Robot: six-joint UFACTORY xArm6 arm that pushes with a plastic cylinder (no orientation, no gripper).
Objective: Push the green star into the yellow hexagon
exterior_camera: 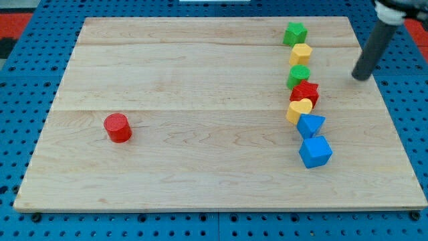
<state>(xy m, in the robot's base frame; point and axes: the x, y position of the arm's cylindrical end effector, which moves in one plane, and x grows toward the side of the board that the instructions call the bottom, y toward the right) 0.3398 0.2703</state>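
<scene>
right of green star [299, 75], my tip [361, 77].

Pale maple-striped board [200, 100] on blue pegboard [20, 134]. Red cylinder [118, 127] at nine o'clock; at three o'clock, green star [294, 33], yellow block [301, 53], green block [299, 75], red block [306, 92], yellow block, two blue blocks. Dark tip [360, 75].

Rod: my one visible body part, a straight, round bar, dark grey to black, plain and smooth.
Collar: at the rod's upper end, a pale grey-white fitting, cut off by the view's top.
My tip [361, 77]: blunt, flat-cut, same dark colour as the rod.
Markings, cables, screws: I cannot make out any.
</scene>
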